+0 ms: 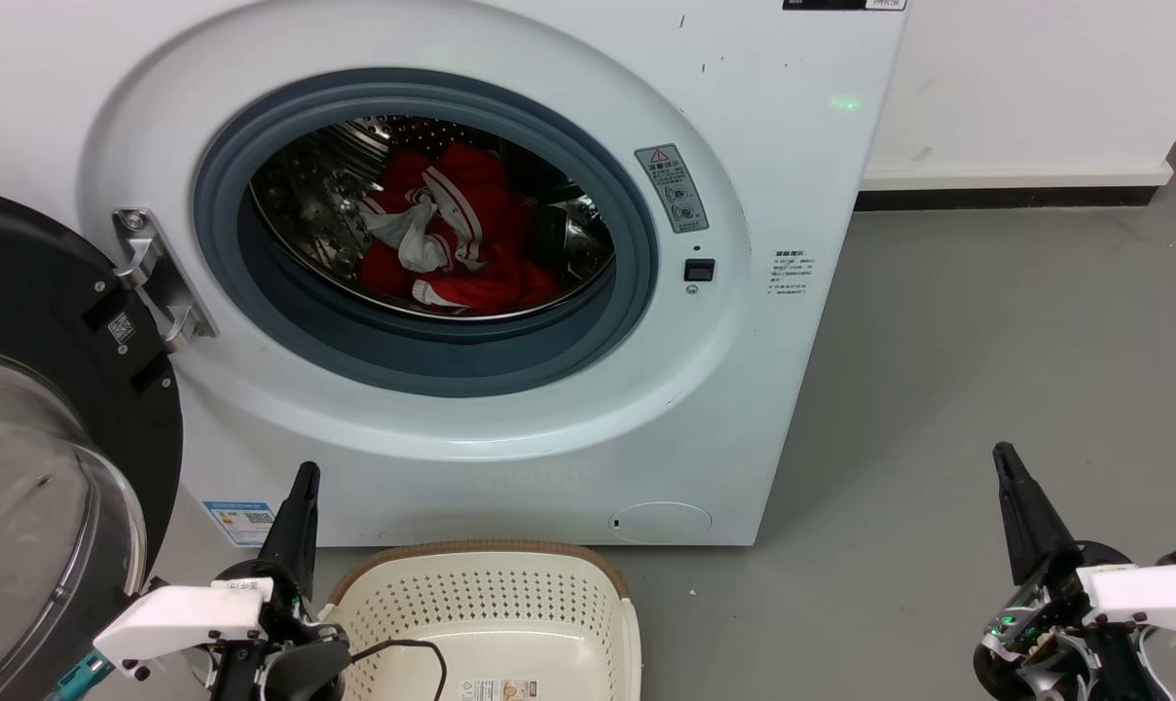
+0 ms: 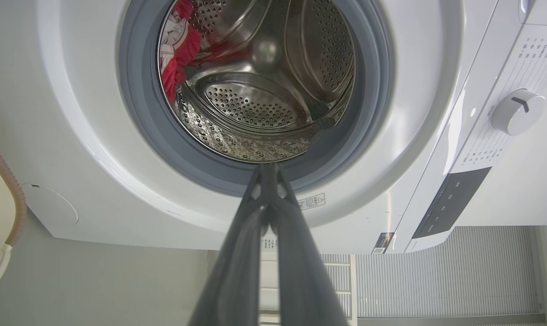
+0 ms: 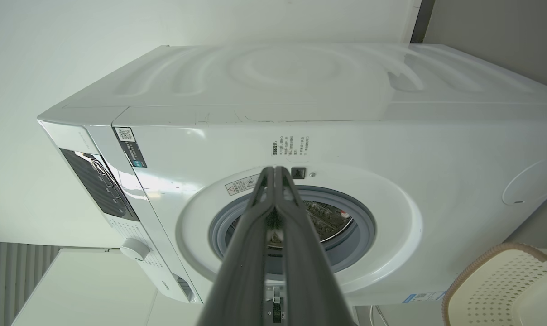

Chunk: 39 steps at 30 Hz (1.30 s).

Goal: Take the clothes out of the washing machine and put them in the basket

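Two grippers, low in the head view and well apart. Left gripper (image 1: 305, 479) at the lower left, just beside the basket (image 1: 491, 604): long dark fingers pressed together on nothing, tips pointing up toward the front of the washing machine (image 1: 773, 175). Right gripper (image 1: 1003, 458) at the lower right, over grey floor (image 1: 987, 331): fingers likewise closed tip to tip, nothing between them. Clothes (image 1: 471, 243) heaped inside the steel drum (image 1: 315, 195), behind the grey rubber ring (image 1: 635, 255): red fabric, one piece with white stripes, a pale strip draped across the front. Door (image 1: 53, 321) swung wide to the left, black rim and glass bowl facing out. Basket on the floor right before the machine, cream, perforated, brown-rimmed, with a small label (image 1: 496, 689) on its bottom and a black cable (image 1: 422, 647) looping over its near side. In the left wrist view, closed fingertips (image 2: 266, 174) overlapping the edge of the rubber ring.
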Motion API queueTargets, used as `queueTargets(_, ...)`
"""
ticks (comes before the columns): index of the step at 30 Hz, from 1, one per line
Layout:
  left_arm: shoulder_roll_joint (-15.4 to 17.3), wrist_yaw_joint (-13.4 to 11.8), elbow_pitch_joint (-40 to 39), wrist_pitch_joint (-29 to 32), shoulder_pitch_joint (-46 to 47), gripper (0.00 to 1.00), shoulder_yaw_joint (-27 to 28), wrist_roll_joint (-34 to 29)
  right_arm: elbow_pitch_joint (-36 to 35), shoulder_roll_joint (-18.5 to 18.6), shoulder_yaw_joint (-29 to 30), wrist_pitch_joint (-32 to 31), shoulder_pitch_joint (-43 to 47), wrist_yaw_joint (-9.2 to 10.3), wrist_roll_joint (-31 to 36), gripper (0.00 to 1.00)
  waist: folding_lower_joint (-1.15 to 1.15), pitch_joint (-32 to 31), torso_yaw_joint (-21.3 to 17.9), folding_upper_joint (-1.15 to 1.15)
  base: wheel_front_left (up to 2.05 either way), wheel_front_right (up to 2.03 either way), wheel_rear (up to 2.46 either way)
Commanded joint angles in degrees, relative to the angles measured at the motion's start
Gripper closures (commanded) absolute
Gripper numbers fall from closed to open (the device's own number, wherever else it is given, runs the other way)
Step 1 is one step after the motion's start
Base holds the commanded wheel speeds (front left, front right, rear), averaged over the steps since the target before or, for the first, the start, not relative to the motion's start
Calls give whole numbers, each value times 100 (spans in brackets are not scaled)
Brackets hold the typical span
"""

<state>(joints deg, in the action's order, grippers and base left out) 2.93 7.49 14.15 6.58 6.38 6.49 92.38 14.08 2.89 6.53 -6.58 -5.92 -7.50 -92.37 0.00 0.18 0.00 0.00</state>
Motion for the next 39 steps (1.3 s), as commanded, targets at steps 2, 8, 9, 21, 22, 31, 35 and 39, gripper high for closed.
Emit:
queueTargets(2,-13,10,-24,9,-38,100,15,7,6,-2,-5,7,-66,2,-8,100,0,0,0,0,0,0,0)
queueTargets(8,-13,10,-24,9,-38,100,15,7,6,-3,-5,7,-66,2,-8,100,0,0,0,0,0,0,0)
queueTargets(9,-13,10,-24,9,-38,100,15,7,6,-3,-5,7,-66,2,-8,100,0,0,0,0,0,0,0)
queueTargets(21,-13,10,-24,9,-38,100,15,6,6,-3,-5,7,-66,2,-8,100,0,0,0,0,0,0,0)
queueTargets(22,-13,10,-24,9,-38,100,15,6,6,-3,-5,7,-66,1,-8,100,0,0,0,0,0,0,0)
queueTargets(31,-4,-1,37,-128,-56,0,-133,-64,-22,-12,-82,125,115,1,51,0,0,2,-5,0,0,0,0)
queueTargets(35,-2,-1,-28,-249,-57,0,-229,-181,-131,-7,-154,245,170,1,182,0,0,2,-9,0,0,0,0)
queueTargets(39,4,-1,-132,-359,-56,0,-240,-485,-224,7,-162,358,222,1,547,0,0,1,-10,0,0,0,0)
